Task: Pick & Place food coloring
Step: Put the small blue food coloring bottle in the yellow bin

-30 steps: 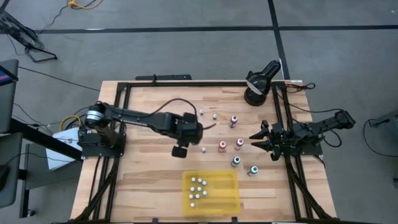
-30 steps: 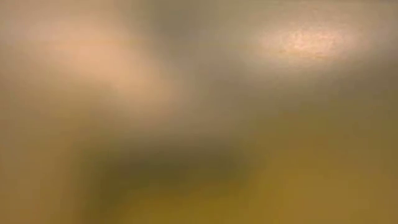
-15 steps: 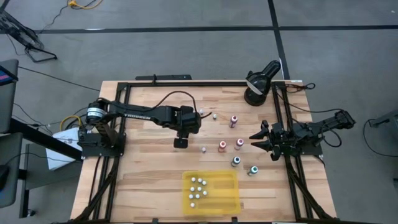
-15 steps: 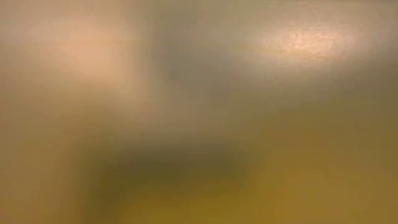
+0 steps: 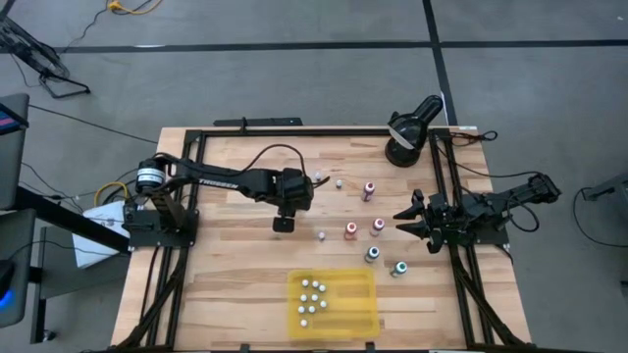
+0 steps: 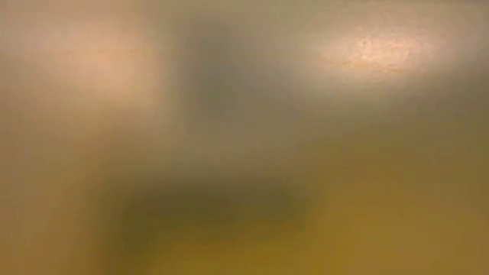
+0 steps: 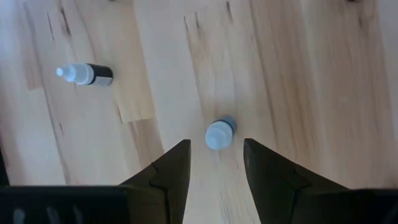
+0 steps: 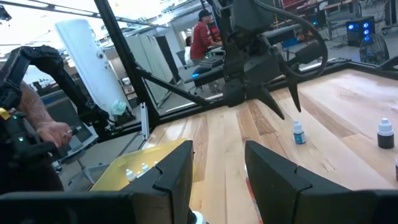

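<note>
Hovering over the pale wooden slat table (image 5: pixel 235 284), my left gripper (image 7: pixel 215 163) has its fingers spread, pinching nothing. A small blue-labelled food coloring bottle with a white cap (image 7: pixel 219 133) stands on the wood just ahead of the fingertips, not touching them. I see a dark-labelled dropper bottle (image 7: pixel 85 74) standing upright well apart from it. The right gripper (image 8: pixel 217 171) waits at the table's right edge, fingers spread, holding nothing. A yellow plastic tray (image 5: pixel 365 291) at the near edge holds several white-capped bottles.
</note>
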Robot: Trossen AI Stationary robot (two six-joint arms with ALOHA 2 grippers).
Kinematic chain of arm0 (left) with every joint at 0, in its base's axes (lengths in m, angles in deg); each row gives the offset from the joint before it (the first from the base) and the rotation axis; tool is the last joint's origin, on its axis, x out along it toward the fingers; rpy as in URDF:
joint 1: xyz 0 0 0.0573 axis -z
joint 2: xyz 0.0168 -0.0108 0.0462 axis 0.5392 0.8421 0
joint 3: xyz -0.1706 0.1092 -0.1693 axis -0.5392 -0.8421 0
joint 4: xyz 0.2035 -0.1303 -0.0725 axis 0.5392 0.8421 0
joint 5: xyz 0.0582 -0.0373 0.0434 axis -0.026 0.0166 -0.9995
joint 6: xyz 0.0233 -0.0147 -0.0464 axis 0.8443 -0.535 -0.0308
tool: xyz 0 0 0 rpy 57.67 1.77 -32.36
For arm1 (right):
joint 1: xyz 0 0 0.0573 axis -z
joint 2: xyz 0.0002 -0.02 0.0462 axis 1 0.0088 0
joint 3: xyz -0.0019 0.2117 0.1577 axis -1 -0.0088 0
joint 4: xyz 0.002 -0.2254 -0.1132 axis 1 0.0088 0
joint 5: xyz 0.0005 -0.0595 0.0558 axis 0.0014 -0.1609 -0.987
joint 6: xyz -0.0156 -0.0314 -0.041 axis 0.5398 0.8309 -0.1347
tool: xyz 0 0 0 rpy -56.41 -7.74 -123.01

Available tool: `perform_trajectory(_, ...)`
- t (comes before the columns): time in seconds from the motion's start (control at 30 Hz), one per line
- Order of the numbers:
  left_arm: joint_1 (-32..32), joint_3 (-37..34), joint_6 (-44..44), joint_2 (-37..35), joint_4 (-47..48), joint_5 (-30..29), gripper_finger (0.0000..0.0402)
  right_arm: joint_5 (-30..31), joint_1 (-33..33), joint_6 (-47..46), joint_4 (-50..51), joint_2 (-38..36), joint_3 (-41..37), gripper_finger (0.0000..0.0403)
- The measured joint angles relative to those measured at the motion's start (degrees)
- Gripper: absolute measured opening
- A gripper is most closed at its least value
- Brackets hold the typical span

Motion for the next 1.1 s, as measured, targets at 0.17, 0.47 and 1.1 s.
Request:
perform_trajectory(0.17,-0.74,-1.37,0.89,0.00,-1.77,1.67,0.0141,-0.01,-0.02,0.00,0.00,0.00,0.00,0.0138)
perform_trajectory(0.47,-1.48,-0.91,2.44,3.72,-3.66,2.40,0.0141,-0.01,-0.02,0.00,0.00,0.02,-0.01,0.0138)
perform_trajectory(1.1,-1.96,-0.78,1.69,7.04,-5.19,2.23,0.0141,0.01,-0.01,0.00,0.00,0.00,0.00,0.0137)
